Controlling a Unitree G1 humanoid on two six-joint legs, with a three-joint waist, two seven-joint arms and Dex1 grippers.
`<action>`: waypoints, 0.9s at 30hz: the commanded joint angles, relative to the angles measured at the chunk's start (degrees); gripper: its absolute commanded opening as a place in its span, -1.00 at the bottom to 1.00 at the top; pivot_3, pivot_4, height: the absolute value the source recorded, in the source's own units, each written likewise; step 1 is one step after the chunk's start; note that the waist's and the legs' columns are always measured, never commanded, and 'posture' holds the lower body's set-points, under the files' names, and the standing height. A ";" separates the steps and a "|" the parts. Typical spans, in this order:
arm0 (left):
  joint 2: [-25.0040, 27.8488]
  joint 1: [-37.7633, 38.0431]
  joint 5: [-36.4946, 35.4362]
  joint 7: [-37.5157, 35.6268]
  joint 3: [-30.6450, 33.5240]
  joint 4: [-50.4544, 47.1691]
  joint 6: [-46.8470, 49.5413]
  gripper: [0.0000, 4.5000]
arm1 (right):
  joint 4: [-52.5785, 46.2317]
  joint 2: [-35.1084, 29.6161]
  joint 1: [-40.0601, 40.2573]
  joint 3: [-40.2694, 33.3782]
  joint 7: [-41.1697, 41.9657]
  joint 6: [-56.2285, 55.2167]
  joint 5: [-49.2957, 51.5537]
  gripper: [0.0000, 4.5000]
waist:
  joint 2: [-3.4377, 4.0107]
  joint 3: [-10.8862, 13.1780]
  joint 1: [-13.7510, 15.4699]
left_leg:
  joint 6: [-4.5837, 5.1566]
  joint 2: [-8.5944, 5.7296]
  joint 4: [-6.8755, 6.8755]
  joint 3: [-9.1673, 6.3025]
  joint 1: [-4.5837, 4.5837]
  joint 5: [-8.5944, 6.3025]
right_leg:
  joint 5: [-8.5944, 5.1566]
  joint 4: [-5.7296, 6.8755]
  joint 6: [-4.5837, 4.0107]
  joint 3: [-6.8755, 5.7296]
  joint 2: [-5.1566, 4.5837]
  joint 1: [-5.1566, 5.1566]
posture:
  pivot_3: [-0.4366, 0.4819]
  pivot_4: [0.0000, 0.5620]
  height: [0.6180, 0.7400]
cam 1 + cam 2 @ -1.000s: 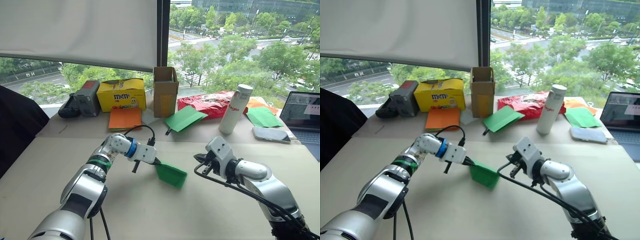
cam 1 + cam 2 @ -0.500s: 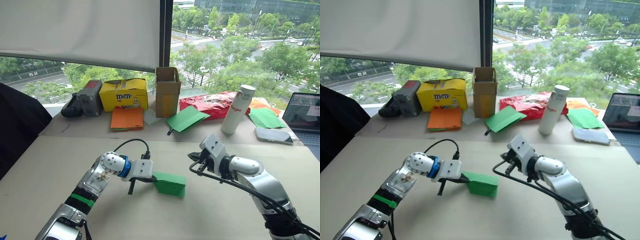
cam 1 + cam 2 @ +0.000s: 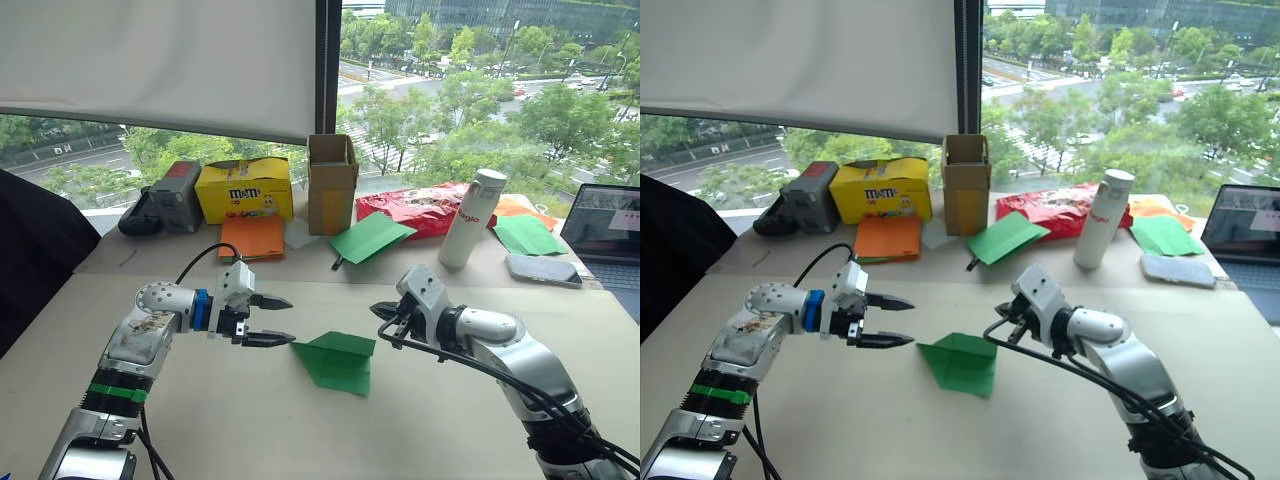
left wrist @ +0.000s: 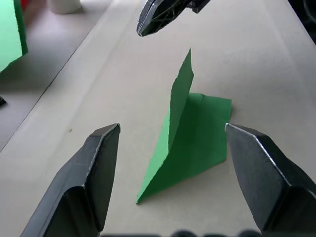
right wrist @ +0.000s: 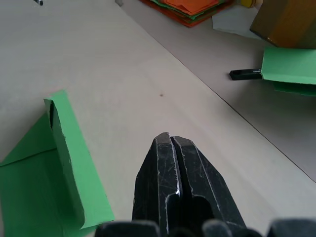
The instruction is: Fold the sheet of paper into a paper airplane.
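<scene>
Here you can see the paper airplane (image 3: pixel 338 360) lying on the table (image 3: pixel 450 430), low in the middle of the left eye view, with one flap standing up along its fold. Your left gripper (image 3: pixel 276 320) is left of center in that view, just beside the paper's pointed corner but not touching it. Its two black fingers (image 4: pixel 94 173) are spread wide apart with nothing between them. Your right gripper (image 3: pixel 380 311) is a bit right of center, above the paper's far edge and apart from it. Its fingers (image 5: pixel 170 182) are pressed together and hold nothing. Along the back of the table, across the middle of the frame, you can see a yellow candy box (image 3: pixel 244 190), a brown carton (image 3: pixel 331 183), orange paper sheets (image 3: pixel 252 237), another green sheet (image 3: pixel 370 236), a red bag (image 3: pixel 415 208) and a white bottle (image 3: pixel 470 217).
</scene>
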 commanded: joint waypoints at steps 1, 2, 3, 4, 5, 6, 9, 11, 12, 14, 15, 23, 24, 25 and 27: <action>-3.20 -3.16 -1.15 4.85 1.44 5.28 1.13 0.15 | -2.73 -0.51 -0.77 -1.93 -0.38 0.20 1.09 -1.00 | 0.00 0.00 0.28 | 0.00 -0.04 0.02 -0.02 0.00 0.00 | 0.00 -0.03 0.00 -0.02 -0.03 0.04 | -0.05 -0.47 1.00; -4.26 -3.94 0.31 6.04 0.50 7.32 -0.14 0.03 | -2.96 -0.71 -0.58 -2.09 -0.44 0.37 1.05 -1.00 | 0.00 0.00 0.32 | 0.00 -0.05 0.03 -0.02 -0.02 0.00 | 0.00 -0.04 0.00 -0.02 -0.03 0.04 | -0.05 -0.47 1.00; -5.27 -4.71 1.65 6.94 -0.59 9.15 -1.21 -0.11 | -3.21 -0.90 -0.35 -2.29 -0.50 0.54 1.06 -1.00 | 0.00 0.00 0.32 | 0.00 -0.06 0.04 -0.02 -0.03 0.00 | 0.00 -0.07 0.00 -0.01 -0.04 0.04 | -0.05 -0.47 1.00; -6.19 -5.41 3.33 7.40 -2.08 10.93 -2.79 -0.25 | -3.46 -1.10 -0.10 -2.52 -0.56 0.70 1.09 -1.00 | 0.00 0.00 0.32 | 0.00 -0.10 0.04 -0.02 -0.03 0.00 | 0.00 -0.07 0.00 0.00 -0.06 0.04 | -0.05 -0.47 1.00; -6.82 -5.96 4.68 7.58 -3.35 12.34 -4.23 -0.42 | -3.65 -1.24 0.06 -2.69 -0.61 0.86 1.12 -1.00 | 0.00 0.00 0.34 | 0.00 -0.12 0.04 -0.02 -0.04 0.00 | 0.00 -0.07 0.00 0.01 -0.07 0.05 | -0.05 -0.47 1.00; -7.44 -6.43 5.80 7.30 -4.69 13.65 -5.56 -0.57 | -3.94 -1.42 0.22 -2.90 -0.66 1.08 1.19 -1.00 | 0.00 0.00 0.30 | 0.00 -0.13 0.04 -0.02 -0.05 0.00 | 0.01 -0.08 -0.01 0.02 -0.07 0.05 | -0.05 -0.47 1.00; -9.03 -7.59 8.13 5.95 -7.85 17.45 -9.20 -0.99 | -5.00 -2.07 0.64 -3.64 -0.81 1.88 1.39 -1.00 | 0.00 0.00 0.20 | 0.00 -0.13 0.04 -0.02 -0.05 0.00 | 0.01 -0.08 -0.01 0.03 -0.07 0.05 | -0.05 -0.47 1.00; -9.62 -7.93 9.11 5.14 -9.09 19.17 -11.24 -0.99 | -5.51 -2.51 0.85 -4.08 -0.87 2.37 1.51 -1.00 | 0.00 0.00 -0.09 | 0.00 -0.11 0.04 -0.02 -0.04 0.00 | 0.01 -0.07 -0.02 0.03 -0.04 0.04 | -0.05 -0.47 1.00; -9.91 -7.89 9.38 4.87 -9.44 20.09 -12.23 -0.99 | -5.77 -2.75 1.01 -4.33 -0.95 2.62 1.61 -1.00 | 0.00 0.00 -0.15 | 0.00 -0.09 0.04 -0.01 -0.04 0.00 | 0.01 -0.06 -0.02 0.05 -0.02 0.03 | -0.05 -0.47 1.00; -10.30 -7.26 9.88 4.76 -9.92 20.86 -13.30 -0.99 | -6.42 -3.28 1.49 -4.80 -1.17 3.17 1.86 -1.00 | 0.00 0.00 -0.21 | 0.00 -0.07 0.04 -0.01 -0.03 0.00 | 0.01 -0.05 -0.02 0.05 -0.01 0.04 | -0.05 -0.47 1.00; -10.52 -6.89 9.71 4.68 -9.95 20.56 -12.88 -0.99 | -6.70 -3.56 1.78 -5.06 -1.22 3.33 2.06 -1.00 | 0.00 0.00 -0.21 | 0.00 -0.06 0.04 -0.01 -0.03 0.00 | 0.01 -0.04 -0.02 0.05 0.01 0.03 | -0.05 -0.47 1.00; -10.66 -0.38 11.01 4.27 -12.01 16.06 -17.01 -0.99 | -8.86 -5.00 3.75 -5.77 -1.33 4.86 3.53 -1.00 | 0.01 -0.01 -0.07 | 0.01 -0.04 0.04 -0.01 -0.03 -0.01 | 0.01 -0.05 -0.01 0.06 -0.03 0.04 | -0.05 -0.47 1.00; -10.60 0.77 11.71 4.57 -12.63 15.82 -18.27 -0.99 | -9.02 -5.16 4.02 -5.82 -1.19 5.00 3.65 -1.00 | 0.01 -0.01 -0.06 | 0.01 -0.04 0.04 -0.01 -0.03 -0.01 | 0.01 -0.05 -0.01 0.06 -0.02 0.04 | -0.05 -0.47 1.00; -10.59 1.53 12.22 4.79 -13.05 15.68 -19.12 -0.99 | -9.13 -5.29 4.23 -5.87 -1.10 5.06 3.75 -1.00 | 0.01 -0.01 -0.03 | 0.01 -0.04 0.04 -0.01 -0.03 -0.01 | 0.01 -0.05 -0.01 0.06 -0.03 0.04 | -0.05 -0.47 1.00; -10.68 3.11 13.32 5.47 -13.81 15.97 -20.69 -0.99 | -9.46 -5.53 4.74 -5.89 -0.95 5.30 4.01 -1.00 | 0.01 -0.01 -0.01 | 0.01 -0.04 0.04 -0.01 -0.02 -0.01 | 0.01 -0.06 -0.01 0.06 -0.04 0.05 | -0.05 -0.47 1.00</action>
